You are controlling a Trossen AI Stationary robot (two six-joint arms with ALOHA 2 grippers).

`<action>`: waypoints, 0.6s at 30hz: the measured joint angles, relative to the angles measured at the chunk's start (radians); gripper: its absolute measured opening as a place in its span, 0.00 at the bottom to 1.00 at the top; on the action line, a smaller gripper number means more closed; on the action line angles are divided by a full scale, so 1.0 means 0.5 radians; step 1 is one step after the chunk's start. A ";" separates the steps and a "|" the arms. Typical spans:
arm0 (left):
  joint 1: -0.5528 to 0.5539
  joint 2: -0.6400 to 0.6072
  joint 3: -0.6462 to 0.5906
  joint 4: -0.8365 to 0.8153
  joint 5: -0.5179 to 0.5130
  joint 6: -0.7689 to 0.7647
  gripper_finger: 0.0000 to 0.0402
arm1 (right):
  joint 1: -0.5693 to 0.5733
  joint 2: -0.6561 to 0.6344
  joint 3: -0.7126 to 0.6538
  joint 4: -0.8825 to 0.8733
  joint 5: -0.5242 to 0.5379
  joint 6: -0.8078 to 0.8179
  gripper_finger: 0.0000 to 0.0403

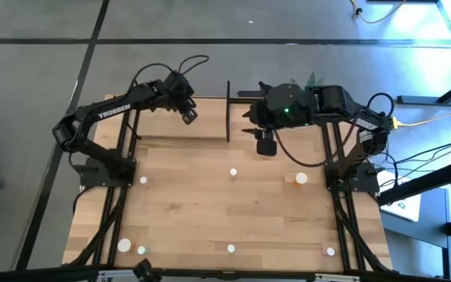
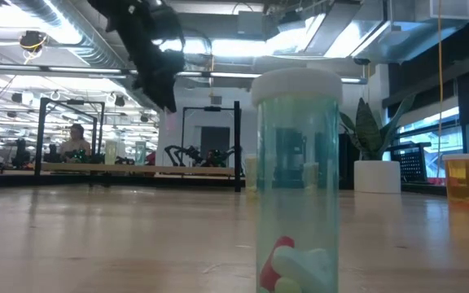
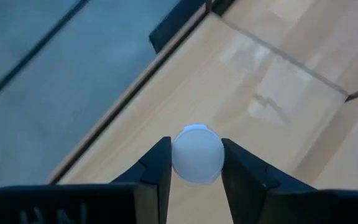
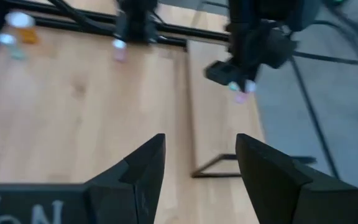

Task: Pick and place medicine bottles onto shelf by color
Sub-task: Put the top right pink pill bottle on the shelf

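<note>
1. While carried between the fingers of the left gripper (image 3: 196,163), clamped by its white cap, one medicine bottle (image 3: 197,154) hangs above the shelf (image 3: 229,93) at the back of the table (image 1: 210,211); body colour hidden.
2. Judged as the placing step: carried over, not yet set down.
3. Calls next for lowering upright onto the board near its outer edge, then opening.
4. Waiting near the shelf's upright bar (image 1: 228,111), right gripper (image 1: 265,146) partly open, holding nothing.
5. Left on the table: an orange bottle (image 1: 301,178), white-capped ones (image 1: 233,172) mid-table, more along the front edge (image 1: 231,248).
</note>
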 joint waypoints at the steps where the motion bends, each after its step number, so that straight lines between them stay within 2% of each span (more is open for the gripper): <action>1: 0.007 0.026 0.000 -0.001 0.001 0.001 0.26 | 0.000 0.000 -0.023 0.010 0.044 0.000 0.49; 4: 0.023 0.107 0.000 0.015 0.005 0.001 0.26 | 0.000 0.001 -0.080 0.027 0.104 -0.003 0.49; 18: 0.060 0.368 0.000 0.178 -0.101 -0.012 0.26 | 0.000 0.000 -0.115 0.059 0.104 -0.001 0.49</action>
